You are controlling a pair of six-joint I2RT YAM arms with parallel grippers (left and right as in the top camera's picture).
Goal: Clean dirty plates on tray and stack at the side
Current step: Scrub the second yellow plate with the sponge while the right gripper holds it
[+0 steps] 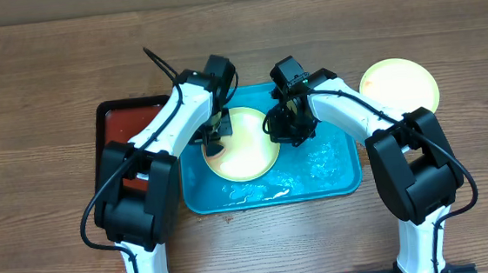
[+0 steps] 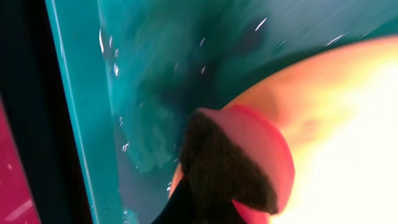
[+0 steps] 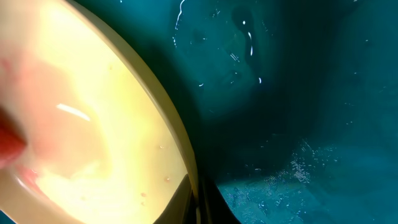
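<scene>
The cyan tray lies at the middle of the table with water pooled in it, foamy streaks showing along its near side, and it serves as the landmark here. Inside it, toward its left half, sits a pale yellow-green plate, whitish at the centre. The left gripper is down at this plate's left edge, over the tray's left part; in the left wrist view a dark, rough-textured pad with a pink-red backing presses against the plate's rim, with wet tray floor behind it — and the dark finger tips show at the bottom of the view, holding the pad. The right gripper is at the plate's right edge, near the tray's centre; its wrist view shows the plate rim close up and a dark finger tip at the bottom of the view beside that rim, touching or nearly so — whether the fingers pinch the plate or stand apart cannot be told. A second pale plate rests on the bare table just beyond the tray's far right corner. A dark red tray with a black rim lies just left of the cyan one.
</scene>
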